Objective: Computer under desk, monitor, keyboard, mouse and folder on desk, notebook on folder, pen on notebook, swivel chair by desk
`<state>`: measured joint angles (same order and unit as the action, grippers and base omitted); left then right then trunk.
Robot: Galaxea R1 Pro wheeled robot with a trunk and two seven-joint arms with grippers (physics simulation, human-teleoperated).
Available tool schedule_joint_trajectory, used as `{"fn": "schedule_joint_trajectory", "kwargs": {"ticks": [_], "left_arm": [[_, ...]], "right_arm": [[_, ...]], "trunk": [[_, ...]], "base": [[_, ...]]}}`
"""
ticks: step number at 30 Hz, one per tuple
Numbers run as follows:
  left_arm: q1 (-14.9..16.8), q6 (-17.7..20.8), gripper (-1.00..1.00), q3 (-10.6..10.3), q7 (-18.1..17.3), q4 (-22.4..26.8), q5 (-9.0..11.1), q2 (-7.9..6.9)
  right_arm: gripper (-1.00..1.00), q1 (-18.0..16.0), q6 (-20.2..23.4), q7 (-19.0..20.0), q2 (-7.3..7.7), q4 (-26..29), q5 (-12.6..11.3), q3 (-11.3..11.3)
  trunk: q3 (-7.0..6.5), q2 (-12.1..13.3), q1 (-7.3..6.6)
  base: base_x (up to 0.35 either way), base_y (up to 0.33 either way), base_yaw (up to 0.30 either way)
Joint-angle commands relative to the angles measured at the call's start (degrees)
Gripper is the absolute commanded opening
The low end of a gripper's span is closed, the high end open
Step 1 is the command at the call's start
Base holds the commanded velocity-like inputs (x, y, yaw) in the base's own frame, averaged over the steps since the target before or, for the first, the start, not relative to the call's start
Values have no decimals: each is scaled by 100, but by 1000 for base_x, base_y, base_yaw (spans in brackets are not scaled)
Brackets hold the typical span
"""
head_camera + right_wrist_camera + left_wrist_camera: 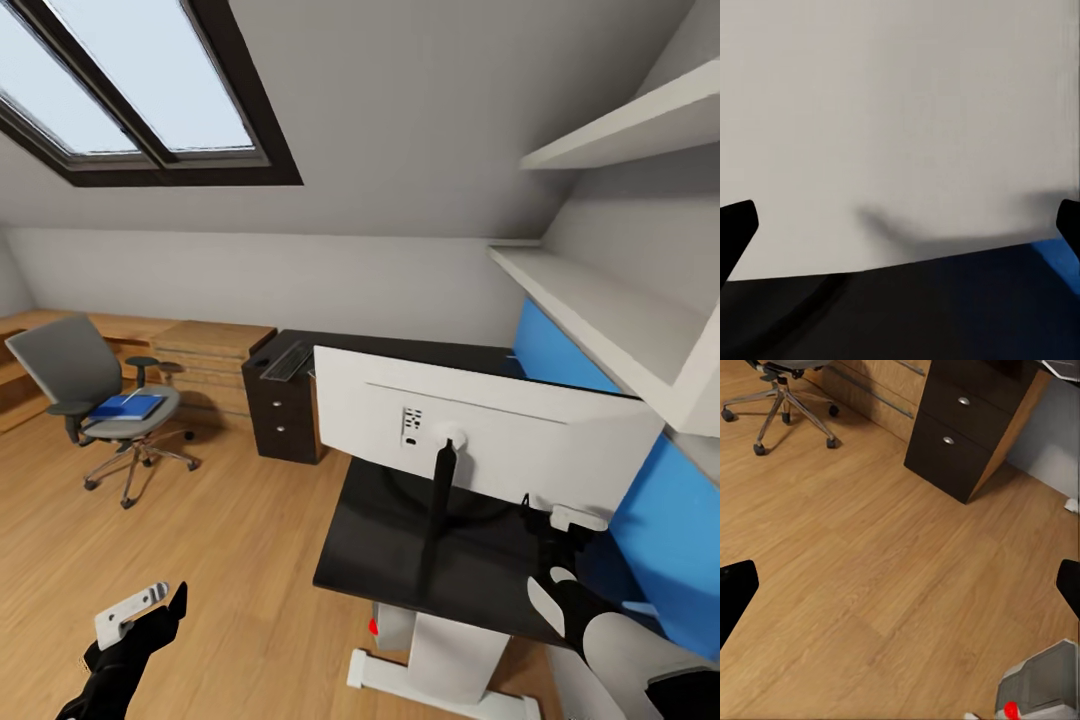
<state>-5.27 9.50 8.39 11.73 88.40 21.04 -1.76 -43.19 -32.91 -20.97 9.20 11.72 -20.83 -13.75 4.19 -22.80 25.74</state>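
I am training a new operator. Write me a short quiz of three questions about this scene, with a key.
1. True or false: the monitor stands on the desk.
2. What lies on the chair seat? A) keyboard B) blue folder C) pen
3. Are the left gripper's jaws open or shut?

Key: 1 true. 2 B, the folder. 3 open, over bare floor.

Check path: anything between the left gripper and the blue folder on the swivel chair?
Nothing visible: only bare wood floor lies between the left gripper and the blue folder on the grey swivel chair.
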Motion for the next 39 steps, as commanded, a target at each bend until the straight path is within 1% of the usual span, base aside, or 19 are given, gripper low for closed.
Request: {"fn": "schedule_joint_trajectory", "kwargs": {"ticks": [1,6,22,29,31,32,33,34,35,36,38,39], "left_arm": [[0,23,100,-4,29,12,49,-2],[0,17,100,-3,28,10,46,-8],[0,16,100,-3,31,10,50,-8],[0,13,100,27,27,-35,53,-21],[0,6,100,75,25,-227,56,-39],[0,-28,100,206,21,-615,55,-52],[0,-58,100,274,17,-776,51,-56],[0,-166,100,417,11,-1104,33,-69],[0,-334,100,539,2,-1411,-5,-113],[0,-438,100,585,-11,-1554,-31,-149],[4,-1000,100,694,-173,-2174,-181,-291],[5,-1160,100,709,-241,-2337,-233,-315]], "right_arm": [[100,-6,-12,-31,2,-1,-35,-49],[100,-6,-13,-22,-4,-3,-30,-56],[100,-6,-5,-12,-6,-3,-17,-66],[100,-6,-5,-12,-6,-11,-17,-66],[100,-6,-5,-10,-6,-12,-17,-66],[100,-6,-5,-5,-6,-12,-17,-66],[100,-6,-5,-3,-6,-12,-15,-68],[100,-6,-5,0,-6,-12,-10,-71],[100,-6,-3,2,-6,-12,-6,-72],[100,-6,-1,4,-6,-12,-5,-73],[100,-6,2,13,-6,-8,-2,-74],[100,-6,2,15,-4,-7,-1,-74]], "trunk": [[6,-12,4],[-12,-12,4],[-14,-12,4],[-14,-12,4],[-14,-12,4],[-14,-12,4],[-14,-12,4],[-14,-12,4],[-14,-12,4],[-14,-12,4],[-14,-12,4],[-14,-12,4]], "base": [[8,-13,-172],[57,-5,-111],[299,0,-4],[105,0,0],[15,0,0],[7,0,0],[5,0,0],[3,0,0],[2,0,0],[2,0,0],[1,0,0],[0,0,0]]}}
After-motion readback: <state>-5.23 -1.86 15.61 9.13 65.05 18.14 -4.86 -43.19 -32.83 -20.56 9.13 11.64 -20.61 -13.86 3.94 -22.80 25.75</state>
